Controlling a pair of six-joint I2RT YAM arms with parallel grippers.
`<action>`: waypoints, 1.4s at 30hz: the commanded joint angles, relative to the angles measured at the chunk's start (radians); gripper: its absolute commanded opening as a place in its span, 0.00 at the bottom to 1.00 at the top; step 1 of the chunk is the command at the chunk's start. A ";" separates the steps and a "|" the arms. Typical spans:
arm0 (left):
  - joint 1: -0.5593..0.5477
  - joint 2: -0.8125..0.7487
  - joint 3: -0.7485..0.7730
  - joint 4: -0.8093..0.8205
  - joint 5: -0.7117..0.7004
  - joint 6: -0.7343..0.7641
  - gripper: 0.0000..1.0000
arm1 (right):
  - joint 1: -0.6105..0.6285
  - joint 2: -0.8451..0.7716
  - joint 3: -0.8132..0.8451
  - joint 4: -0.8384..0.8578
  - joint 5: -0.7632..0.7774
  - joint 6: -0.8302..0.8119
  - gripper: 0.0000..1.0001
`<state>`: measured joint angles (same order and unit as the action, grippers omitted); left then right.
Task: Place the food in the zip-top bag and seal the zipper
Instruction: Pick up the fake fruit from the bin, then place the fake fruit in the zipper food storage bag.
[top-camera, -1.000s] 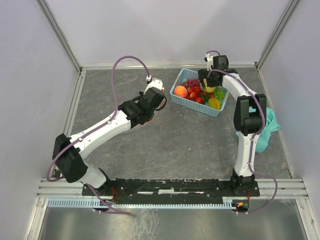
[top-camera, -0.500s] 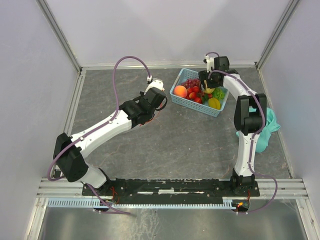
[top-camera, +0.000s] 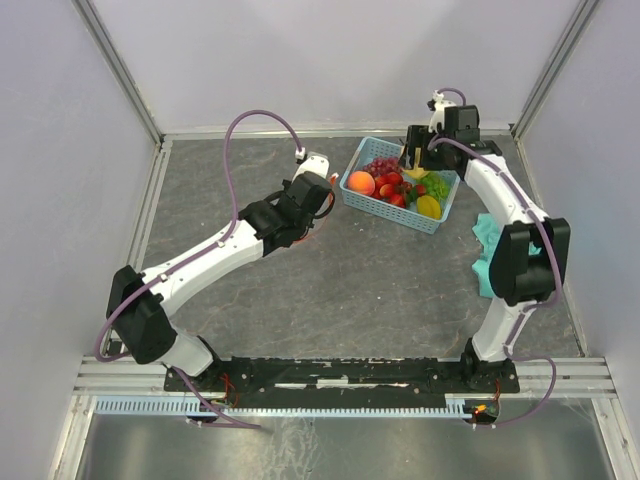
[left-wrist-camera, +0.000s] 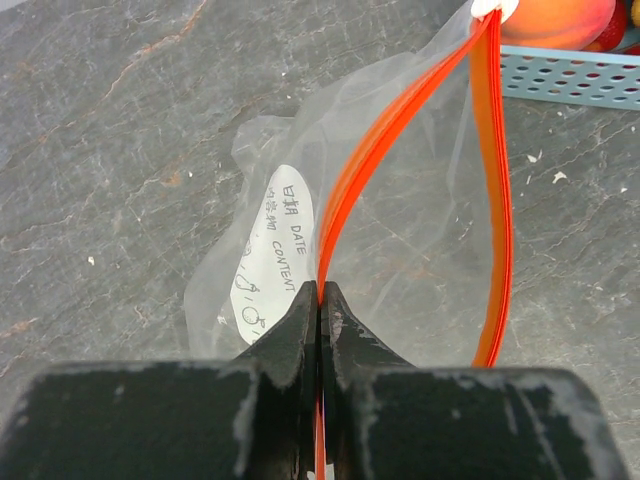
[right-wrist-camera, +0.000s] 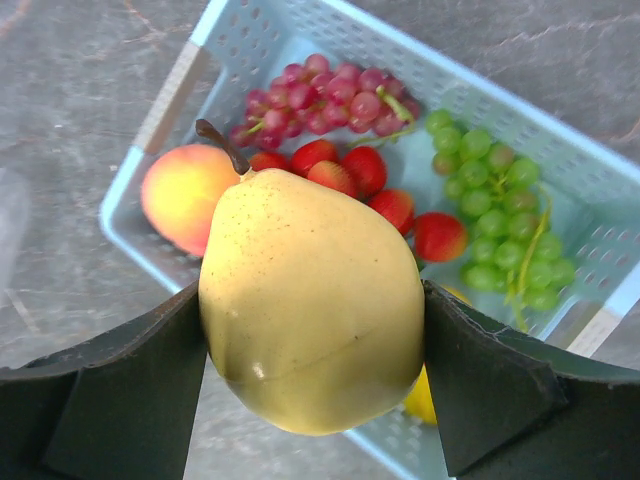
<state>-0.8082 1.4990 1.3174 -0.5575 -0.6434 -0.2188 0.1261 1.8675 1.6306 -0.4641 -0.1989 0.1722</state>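
Note:
My left gripper (left-wrist-camera: 320, 290) is shut on the red-orange zipper (left-wrist-camera: 345, 190) of the clear zip-top bag (left-wrist-camera: 278, 250). It holds the bag's mouth open in a loop, with the white slider (left-wrist-camera: 487, 8) at the far end, next to the basket. My right gripper (right-wrist-camera: 312, 305) is shut on a yellow pear (right-wrist-camera: 300, 240) and holds it above the basket. The rest of the food lies in the basket: a peach (right-wrist-camera: 180, 198), purple grapes (right-wrist-camera: 330, 95), green grapes (right-wrist-camera: 500, 215) and red pieces (right-wrist-camera: 370, 170). In the top view the left gripper (top-camera: 322, 198) is left of the basket and the right gripper (top-camera: 415, 160) is over it.
The light-blue basket (top-camera: 352, 192) stands at the back right of the grey table; it also shows in the right wrist view (right-wrist-camera: 600, 170). A teal cloth (top-camera: 487, 238) lies at the right edge, partly hidden by the right arm. Walls enclose the table.
My right arm has risen from the basket with the pear, and its elbow has swung to the right. The left arm and the bag have hardly moved.

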 joint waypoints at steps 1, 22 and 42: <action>0.005 -0.007 0.012 0.096 0.024 0.016 0.03 | 0.025 -0.123 -0.083 0.018 -0.033 0.202 0.41; 0.005 -0.045 -0.110 0.273 0.105 0.028 0.03 | 0.256 -0.362 -0.159 -0.276 -0.329 0.516 0.37; 0.000 -0.108 -0.150 0.292 0.221 0.049 0.03 | 0.334 -0.154 -0.083 -0.256 -0.565 0.610 0.35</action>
<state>-0.8082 1.4303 1.1675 -0.3038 -0.4660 -0.2142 0.4564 1.6939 1.4532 -0.7868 -0.6914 0.7460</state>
